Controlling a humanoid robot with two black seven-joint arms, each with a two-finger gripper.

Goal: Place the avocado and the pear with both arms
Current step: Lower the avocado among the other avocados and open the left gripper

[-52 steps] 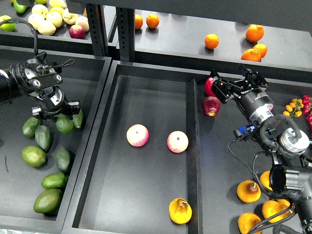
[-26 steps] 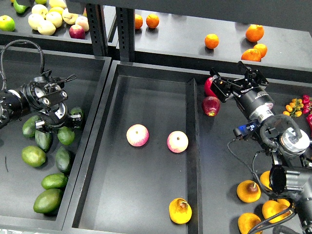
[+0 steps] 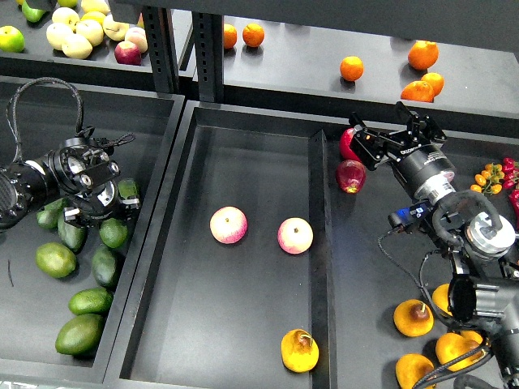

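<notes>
Several dark green avocados lie in the left tray, among them one just in front of my left gripper and others nearer me. The left gripper hangs low over this cluster with its fingers spread, holding nothing that I can see. A golden pear lies at the front of the middle tray. More pears lie at the front right. My right gripper is open and empty at the back of the right tray, next to two red apples.
Two pink-yellow apples lie mid-tray. Oranges and pale apples sit on the back shelf behind black uprights. Small tomatoes lie at the far right. A cable loops above the left arm.
My left gripper has moved toward me and a little right, lower over the avocado cluster. The right arm has not moved.
</notes>
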